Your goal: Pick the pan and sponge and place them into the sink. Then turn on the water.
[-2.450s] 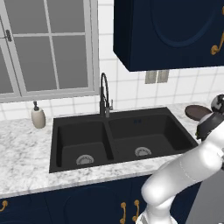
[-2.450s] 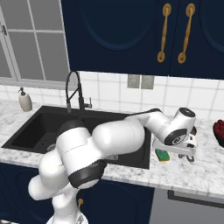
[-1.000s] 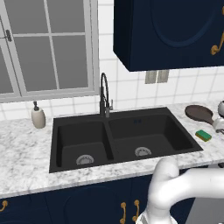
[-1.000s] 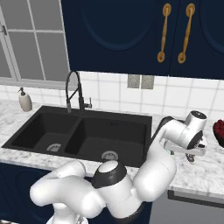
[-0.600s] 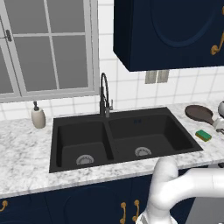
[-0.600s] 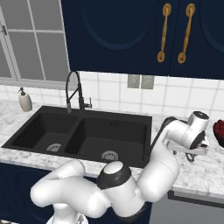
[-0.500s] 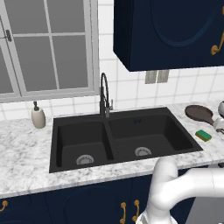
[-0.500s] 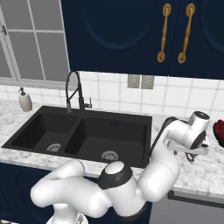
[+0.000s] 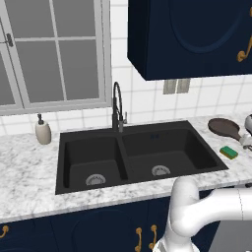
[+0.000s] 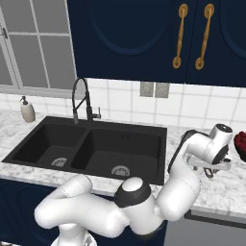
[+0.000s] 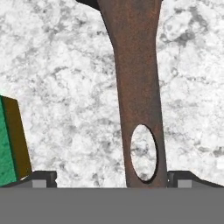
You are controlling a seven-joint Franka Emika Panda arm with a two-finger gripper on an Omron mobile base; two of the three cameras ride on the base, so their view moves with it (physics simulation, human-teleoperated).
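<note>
The marble counter (image 9: 29, 162) runs under the window and holds the black double-basin sink (image 9: 135, 152), both basins bare down to their silver drains. The gooseneck faucet (image 9: 117, 106) stands behind the divider, with no stream showing from it, and a beige soap dispenser (image 9: 43, 132) sits on the counter left of the sink.

The white arm (image 10: 144, 206) curls up from the base and reaches to the counter right of the sink, its gripper (image 10: 211, 169) held low over the stone there.

The pan (image 9: 224, 127) lies on the counter right of the sink, well outside the basin, its handle pointing toward the hand. In the hand view the reddish-brown handle (image 11: 136, 87) with its oval hanging hole runs straight up between the two finger tips (image 11: 41, 179), which stand wide apart on either side and grip nothing; the handle lies nearer the right-hand tip of that view.

The sponge (image 9: 228, 152) rests on the counter just in front of the pan, beside the sink's right rim, and its green and yellow edge (image 11: 12, 140) shows at the left of the hand view, apart from the handle.
</note>
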